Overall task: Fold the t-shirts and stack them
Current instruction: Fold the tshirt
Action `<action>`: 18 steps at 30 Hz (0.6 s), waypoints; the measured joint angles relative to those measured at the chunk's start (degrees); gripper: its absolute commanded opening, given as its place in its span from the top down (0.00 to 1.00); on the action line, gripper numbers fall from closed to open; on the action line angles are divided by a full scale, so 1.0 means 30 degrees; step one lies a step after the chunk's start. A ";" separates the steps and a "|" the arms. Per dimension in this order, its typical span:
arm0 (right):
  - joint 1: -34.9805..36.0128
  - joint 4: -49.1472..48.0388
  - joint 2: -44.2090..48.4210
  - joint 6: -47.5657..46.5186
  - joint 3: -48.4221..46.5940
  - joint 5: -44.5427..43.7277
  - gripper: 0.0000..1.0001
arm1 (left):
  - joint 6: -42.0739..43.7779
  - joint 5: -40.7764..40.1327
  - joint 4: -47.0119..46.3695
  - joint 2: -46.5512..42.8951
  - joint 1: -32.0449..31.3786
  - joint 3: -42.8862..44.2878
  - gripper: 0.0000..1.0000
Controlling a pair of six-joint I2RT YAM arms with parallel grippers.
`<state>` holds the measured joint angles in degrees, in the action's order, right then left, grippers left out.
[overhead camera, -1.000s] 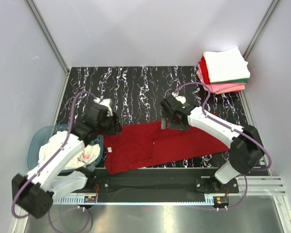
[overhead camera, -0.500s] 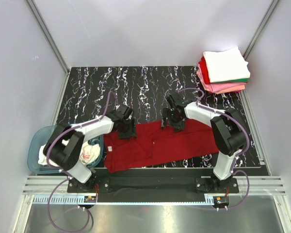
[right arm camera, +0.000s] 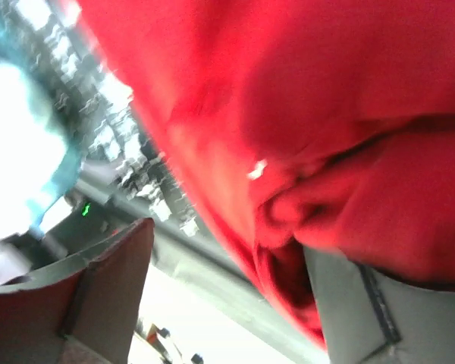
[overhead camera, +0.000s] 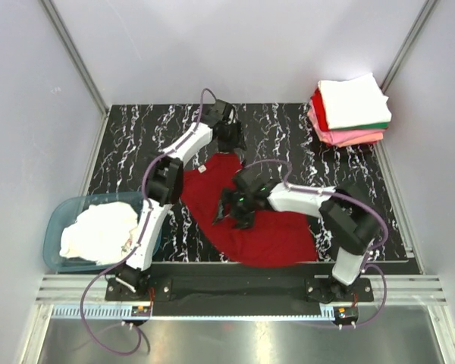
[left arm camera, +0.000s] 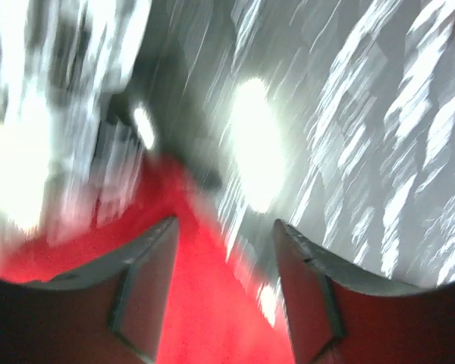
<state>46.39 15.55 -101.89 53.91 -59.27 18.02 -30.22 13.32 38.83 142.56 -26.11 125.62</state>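
Observation:
The dark red t-shirt [overhead camera: 262, 231] lies rumpled on the black marbled table [overhead camera: 136, 129], with one corner drawn toward the back. My left gripper [overhead camera: 231, 140] sits at that far corner. In the blurred left wrist view its gripper [left arm camera: 226, 224] has the fingers apart, with red cloth [left arm camera: 212, 303] lying in the gap. My right gripper [overhead camera: 232, 211] is at the shirt's left middle. In the right wrist view it [right arm camera: 227, 239] stands wide open, and red fabric [right arm camera: 303, 114] bunches against its right finger [right arm camera: 356, 303]. Folded t-shirts [overhead camera: 353, 110] are stacked at the back right.
A teal tub [overhead camera: 53, 227] at the near left holds white t-shirts [overhead camera: 98, 231]. Grey walls enclose the table on three sides. The arms' mounting rail [overhead camera: 235, 284] runs along the near edge.
The left arm swung from the near left out to the table's back middle. The right gripper moved left and nearer. The red shirt went from spread sideways to bunched, with a corner pulled back.

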 measured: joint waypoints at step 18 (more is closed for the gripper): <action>-0.0517 1.0834 -0.3847 -0.7220 -1.5329 -0.6441 0.28 | 0.2703 0.1333 -0.0386 -1.1781 0.3468 -0.4590 0.01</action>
<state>44.84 48.05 -113.43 32.25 -105.25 -1.30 -22.11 17.32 37.67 107.22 -15.70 111.85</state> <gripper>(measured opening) 0.735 0.984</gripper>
